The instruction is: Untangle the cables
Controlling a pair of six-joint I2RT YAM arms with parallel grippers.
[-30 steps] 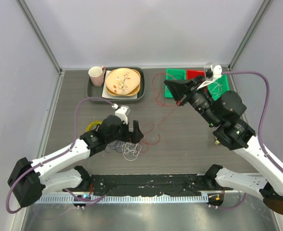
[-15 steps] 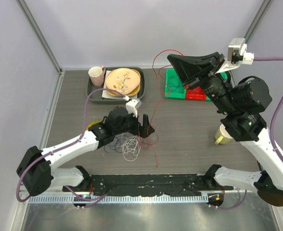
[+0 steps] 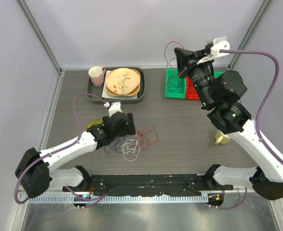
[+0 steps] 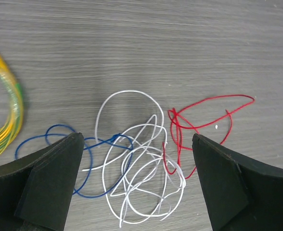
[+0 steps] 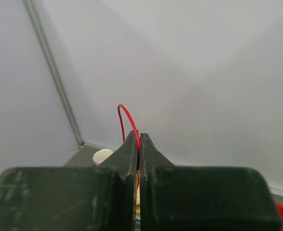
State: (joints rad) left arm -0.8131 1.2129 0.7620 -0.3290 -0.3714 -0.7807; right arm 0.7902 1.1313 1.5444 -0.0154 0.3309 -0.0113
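**Left wrist view: open claw over the knot, far claw pinching a red strand**

Left wrist camera looks down on the cables (image 4: 141, 159), a loose heap on the wooden table (image 4: 180, 38). The left claw (image 4: 135, 139) hangs above them with its fingers spread wide and nothing between them. In this view the heap lies below the claw, framed by the two fingers.

The heap's long axis runs left to right, from one finger across to the other. The blue cable (image 4: 59, 130) trails toward the left finger and the white loops (image 4: 132, 96) pile up in the middle. The red cable (image 4: 213, 101) spreads toward the right finger. Blue crosses white near the centre, and red crosses white on the right side. The yellow wire ring (image 4: 11, 110) lies left of the blue strand, apart from the knot.

Farther back, at the far left, a tray (image 3: 93, 94) carries a plate (image 3: 123, 81) and a cup (image 3: 96, 75). At the far right the right claw (image 5: 138, 138) is raised high above the green bin (image 3: 173, 94). Its jaws are pressed together on a thin red strand (image 5: 127, 118), which arches over the fingertips and dangles toward the bin. I cannot tell whether that strand joins the red loops on the table.

The left arm is much the nearer to the knot, and the right claw is high and well apart from it. A descent onto one strand looks like the likely next move. The red side, lying loosest at the right edge, seems the easiest to pick.
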